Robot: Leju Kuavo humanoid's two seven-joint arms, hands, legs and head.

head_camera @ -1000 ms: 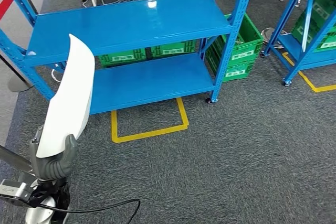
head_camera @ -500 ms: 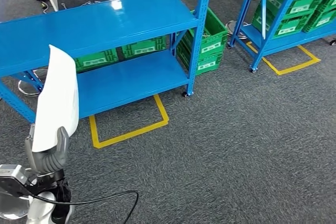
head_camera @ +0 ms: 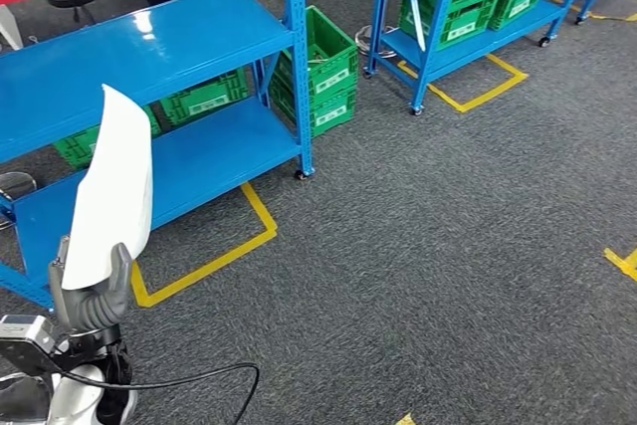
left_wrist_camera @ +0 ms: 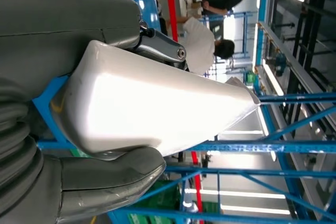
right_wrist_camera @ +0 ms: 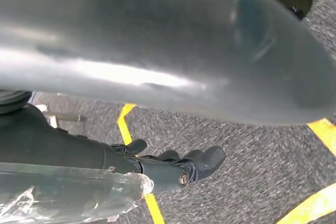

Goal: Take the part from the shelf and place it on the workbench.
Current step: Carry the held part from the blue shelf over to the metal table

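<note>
The long white curved plastic part stands nearly upright in the robot's left hand, whose thick grey thumb and darker fingers are clamped on its lower end; held so, it rides clear of the body for carrying. It is off the blue steel shelf rack and just in front of that rack's lower shelf. The right hand hangs over the grey carpet, its dark fingers lightly curled with nothing in them; whether they are fully closed I cannot tell.

Beyond the rack's near right post sit green plastic crates, and farther right of the rack a second blue rack.

Since the earlier pictures the whole scene has slid left, so the robot is turning right, presumably toward the counter; the part has kept its pose in the hand.
</note>
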